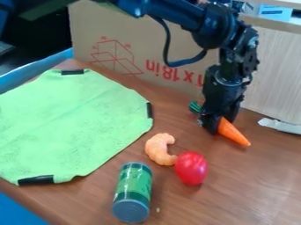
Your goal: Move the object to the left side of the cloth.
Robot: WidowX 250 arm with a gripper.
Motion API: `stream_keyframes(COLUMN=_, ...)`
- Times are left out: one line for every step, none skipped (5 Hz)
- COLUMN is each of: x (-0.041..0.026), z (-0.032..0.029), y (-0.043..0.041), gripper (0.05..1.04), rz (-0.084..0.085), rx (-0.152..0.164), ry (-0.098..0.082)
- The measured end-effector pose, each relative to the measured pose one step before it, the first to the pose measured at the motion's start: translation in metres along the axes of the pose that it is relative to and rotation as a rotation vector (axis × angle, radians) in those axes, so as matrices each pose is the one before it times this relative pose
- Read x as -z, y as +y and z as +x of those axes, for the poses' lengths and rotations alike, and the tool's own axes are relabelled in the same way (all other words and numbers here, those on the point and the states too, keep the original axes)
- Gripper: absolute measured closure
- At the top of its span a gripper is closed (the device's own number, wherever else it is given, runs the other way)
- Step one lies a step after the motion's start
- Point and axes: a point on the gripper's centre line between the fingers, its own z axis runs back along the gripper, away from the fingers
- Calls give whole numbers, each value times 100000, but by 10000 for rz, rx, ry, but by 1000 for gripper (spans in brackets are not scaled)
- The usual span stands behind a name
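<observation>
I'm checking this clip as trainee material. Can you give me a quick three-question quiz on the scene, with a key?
1. How many black strips can be seen along the edge of the green cloth?

2. Which thing is the gripper at?
a) the green can
b) the carrot
c) the cardboard box

3. True or false: the shrimp-shaped toy lies between the cloth and the red toy.

Key: 1. Three; 2. b; 3. True
</observation>
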Motion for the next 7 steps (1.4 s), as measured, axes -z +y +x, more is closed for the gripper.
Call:
stream_keyframes(x=-2276, z=2116, y=517, gripper=535, rz=-516, rx=86, ry=556)
stream_keyframes(x=-2722, z=1179, y=1070, gripper=535, rz=-485, rx=578, ry=713)
stream_keyframes(x=-3774, z=2889, y=2317, gripper=535, rz=-357, rx=671, ry=583)
stream_keyframes(x=-1786, z=3932, y=3814, gripper=535, rz=336, rx=1003, ry=105)
stream_keyframes(x=27, z=2314, y=4063, gripper=535, rz=396, rx=1187, ry=25)
stream_keyframes(x=-1219, z=2374, y=5071, gripper=535, rz=252, rx=658, ry=8)
stream_keyframes(x=-1792, z=2147, y=4251, gripper=535, rz=-190, rx=740, ry=-452)
